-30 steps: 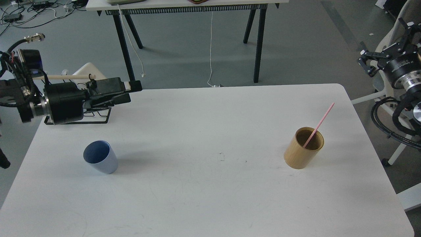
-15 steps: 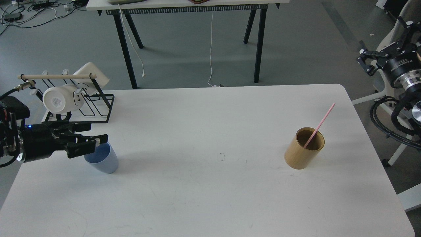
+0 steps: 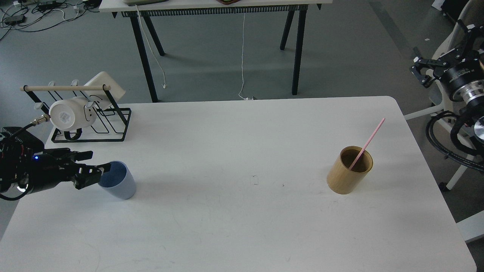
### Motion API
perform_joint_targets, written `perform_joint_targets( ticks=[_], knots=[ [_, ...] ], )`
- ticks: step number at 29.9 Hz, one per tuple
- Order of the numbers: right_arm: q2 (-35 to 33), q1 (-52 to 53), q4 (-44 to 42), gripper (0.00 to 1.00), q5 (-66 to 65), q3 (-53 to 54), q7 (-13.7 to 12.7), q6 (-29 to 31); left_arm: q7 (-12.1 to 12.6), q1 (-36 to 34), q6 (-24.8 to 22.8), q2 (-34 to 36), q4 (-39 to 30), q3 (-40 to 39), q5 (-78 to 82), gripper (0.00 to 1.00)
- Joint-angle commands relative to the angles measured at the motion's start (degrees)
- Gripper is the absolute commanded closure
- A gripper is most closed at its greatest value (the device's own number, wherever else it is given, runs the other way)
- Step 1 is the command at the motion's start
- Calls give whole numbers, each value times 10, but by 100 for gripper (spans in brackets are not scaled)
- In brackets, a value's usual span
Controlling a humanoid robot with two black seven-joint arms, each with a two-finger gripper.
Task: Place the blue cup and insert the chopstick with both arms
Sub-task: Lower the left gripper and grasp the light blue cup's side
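The blue cup (image 3: 120, 186) stands upright on the left side of the white table (image 3: 242, 226), its dark-blue inside facing up. My left gripper (image 3: 99, 161) is open just left of the cup, low over the table, with one fingertip at the cup's rim. It holds nothing. The pink chopstick (image 3: 370, 138) leans in the tan bamboo holder (image 3: 348, 173) on the right side of the table. My right gripper (image 3: 435, 53) is open and empty, raised beyond the table's right edge, far from the holder.
A black wire rack (image 3: 94, 130) with a wooden bar and a white mug (image 3: 70, 114) stands at the table's back-left corner, behind my left arm. A second table's black legs (image 3: 297, 53) stand on the floor beyond. A white chair frame (image 3: 453, 109) is at the right.
My left arm dropped from in front of the rack to table height and then drew slightly left beside the blue cup. The cup, chopstick, holder and right arm stayed put.
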Motion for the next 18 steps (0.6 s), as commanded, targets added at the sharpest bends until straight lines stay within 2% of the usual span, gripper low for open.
perform_joint_targets(
  ticks=[1, 3, 6, 10, 18],
  knots=[
    [0, 2, -2, 0, -1, 0, 0, 0, 1, -1, 7, -5, 3, 2, 11, 43],
    [0, 4, -7, 0, -1, -1, 0, 0, 1, 0, 7, -5, 5, 2, 11, 51],
    [0, 4, -9, 0, -1, -1, 0, 0, 0, 0, 5, -5, 17, 9, 13, 68],
    [0, 5, -9, 0, -1, 0, 0, 0, 1, -1, -2, -9, 26, 19, 13, 82],
    [-1, 7, -8, 0, -1, -1, 0, 0, 0, -3, -3, -13, 27, 20, 14, 94]
  ],
)
